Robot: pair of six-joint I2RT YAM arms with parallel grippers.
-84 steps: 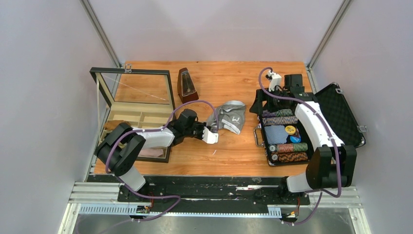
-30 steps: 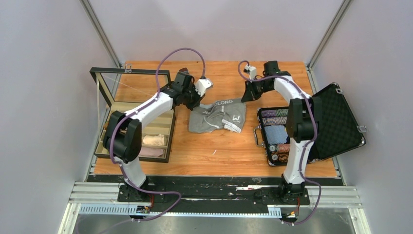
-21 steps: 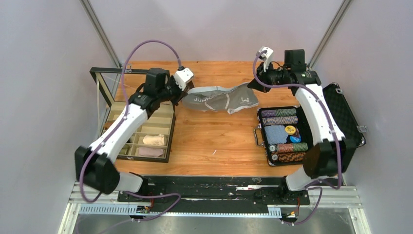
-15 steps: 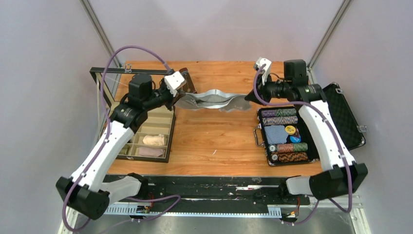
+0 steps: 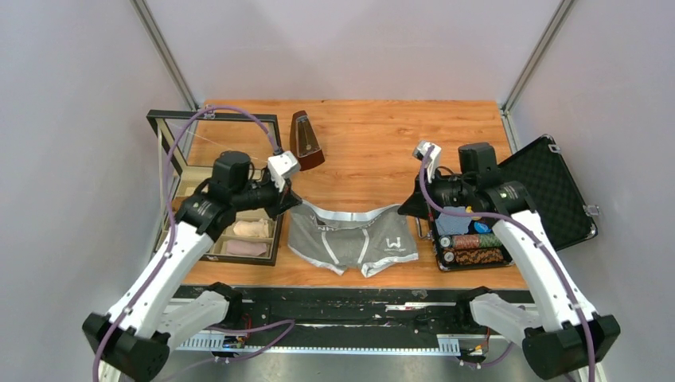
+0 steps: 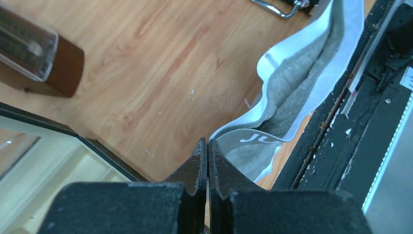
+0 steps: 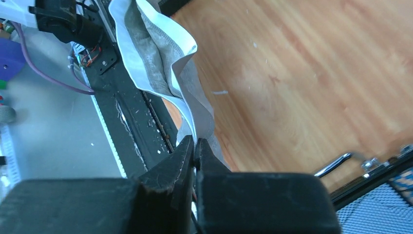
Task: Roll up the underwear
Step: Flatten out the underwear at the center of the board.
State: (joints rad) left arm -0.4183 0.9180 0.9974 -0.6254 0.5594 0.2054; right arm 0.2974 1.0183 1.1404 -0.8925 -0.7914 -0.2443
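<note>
Stretch complete, and the underwear [image 5: 350,243] hangs spread wide in the lower middle of the top view, waistband uppermost, both leg openings pointing to the bottom edge, white trim and logo facing the camera. Half a second ago it was a taut, twisted band in the upper middle of the frame, beside the metronome [image 5: 305,140]. Nearly three seconds ago it was a crumpled heap at the centre of the table [image 5: 374,127]. So both arms have swept it toward the bottom of the frame and pulled it out flat. The left gripper [image 6: 208,142] has its jaws pressed together on the left waistband corner, with lettering visible just past the tips in the left wrist view. The right gripper [image 7: 195,141] is likewise clamped on the right corner, fabric trailing away to the upper left of its view. Whether the leg hems touch the wood or dangle over the black rail [image 5: 358,302] I cannot tell. The chip case [image 5: 549,183] sits just right of the garment, and the glass-lidded box [image 5: 215,118] with its cloth rolls [image 5: 251,229] is just left. My read: the flattening is nearly done and rolling has not begun. The next call is to lay it flat, and with the hems that near the table edge it could slide off on release.
</note>
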